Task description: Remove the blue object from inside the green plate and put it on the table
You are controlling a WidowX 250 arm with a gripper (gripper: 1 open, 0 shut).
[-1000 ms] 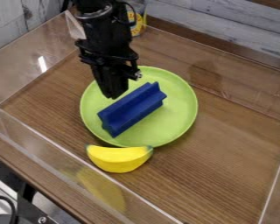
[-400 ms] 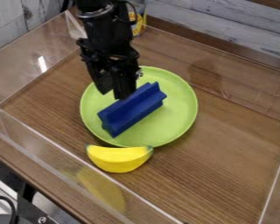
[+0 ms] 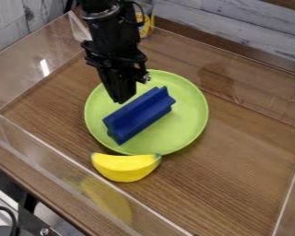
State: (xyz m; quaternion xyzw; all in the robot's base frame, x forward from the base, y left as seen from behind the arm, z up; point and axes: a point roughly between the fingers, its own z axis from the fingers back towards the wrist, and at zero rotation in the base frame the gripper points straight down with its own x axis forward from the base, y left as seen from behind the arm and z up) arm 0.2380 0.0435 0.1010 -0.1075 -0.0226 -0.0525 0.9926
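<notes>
The blue object, an elongated royal-blue block with a stepped, ridged top, is seen lying inside the green plate. It is laid diagonally, its lower end toward the near-left rim and its upper end toward the plate's middle-right. The plate is set flat on the table, a brown wood-grain surface bordered by clear acrylic walls.

The black gripper is pointed steeply downward over the left-rear part of the plate, just beside the upper left edge of the block. Its fingers are drawn together into a narrow tip; the jaws are clenched, and nothing is seen caught between them. Whether the fingertips touch the block or the plate surface cannot be told from this view. The block is not lifted.

A yellow banana-shaped toy is noted on the table just outside the near rim of the plate, close to it or just touching it.
</notes>
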